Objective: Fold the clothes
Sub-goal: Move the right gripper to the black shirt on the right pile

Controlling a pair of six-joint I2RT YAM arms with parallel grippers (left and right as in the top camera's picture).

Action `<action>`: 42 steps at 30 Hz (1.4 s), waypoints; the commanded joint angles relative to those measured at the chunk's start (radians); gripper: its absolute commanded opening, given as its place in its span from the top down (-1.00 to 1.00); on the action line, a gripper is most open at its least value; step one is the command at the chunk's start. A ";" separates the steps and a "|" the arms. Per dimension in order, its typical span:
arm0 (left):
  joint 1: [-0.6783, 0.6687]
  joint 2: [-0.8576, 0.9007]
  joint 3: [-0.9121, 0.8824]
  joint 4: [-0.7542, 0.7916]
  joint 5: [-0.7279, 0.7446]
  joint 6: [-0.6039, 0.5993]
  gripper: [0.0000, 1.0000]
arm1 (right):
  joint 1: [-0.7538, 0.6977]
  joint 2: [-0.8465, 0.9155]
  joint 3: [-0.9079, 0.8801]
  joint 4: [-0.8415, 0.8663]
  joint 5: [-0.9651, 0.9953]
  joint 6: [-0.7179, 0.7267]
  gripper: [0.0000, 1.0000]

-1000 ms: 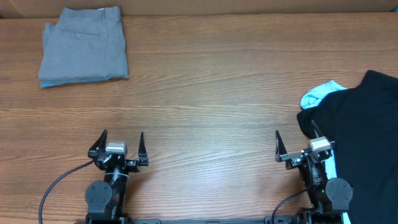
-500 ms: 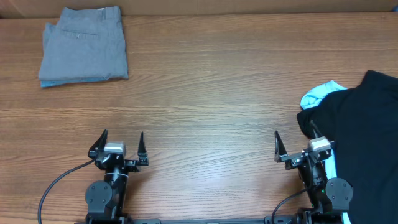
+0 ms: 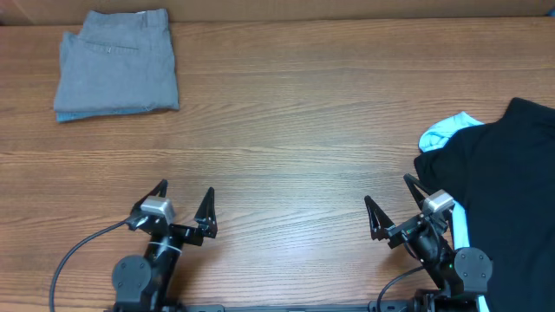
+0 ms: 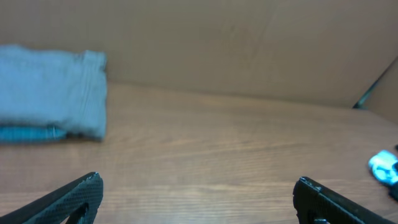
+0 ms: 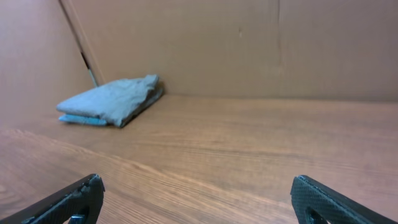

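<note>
A black shirt (image 3: 507,182) lies crumpled at the table's right edge, over a light blue tee (image 3: 444,130) that sticks out at its upper left. The tee's tip shows at the right edge of the left wrist view (image 4: 385,167). My left gripper (image 3: 185,204) is open and empty near the front left, turned toward the right. My right gripper (image 3: 391,198) is open and empty near the front right, just left of the black shirt, turned toward the left. Both wrist views show bare wood between the fingertips (image 4: 198,186) (image 5: 198,190).
A folded grey garment (image 3: 117,62) on a blue layer lies at the back left corner; it also shows in the left wrist view (image 4: 50,93) and the right wrist view (image 5: 112,101). Brown cardboard walls (image 5: 249,43) stand behind the wooden table (image 3: 286,130).
Both grippers have swung: the left one turned rightward, the right one turned leftward away from the black shirt. Both stay open. The clothes have not moved.
</note>
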 commanded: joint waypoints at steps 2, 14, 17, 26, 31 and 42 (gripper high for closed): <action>0.004 0.011 0.145 -0.072 0.024 0.062 -1.00 | -0.004 -0.003 0.135 -0.108 0.032 0.066 -1.00; 0.004 0.414 0.550 -0.316 -0.059 0.064 -1.00 | -0.004 0.378 0.580 -0.496 0.058 0.066 -1.00; 0.004 0.559 0.693 -0.405 -0.058 0.064 -0.99 | -0.004 0.521 0.707 -0.571 0.061 0.064 -1.00; 0.004 0.946 1.047 -0.753 -0.039 0.063 -1.00 | -0.004 0.978 1.032 -0.826 0.080 -0.085 -1.00; 0.004 1.056 1.067 -0.816 -0.031 0.064 -1.00 | -0.004 1.151 1.056 -0.847 0.070 -0.085 -1.00; 0.004 1.138 1.067 -0.843 0.114 0.064 -0.99 | -0.124 1.391 1.089 -0.690 0.187 0.163 -1.00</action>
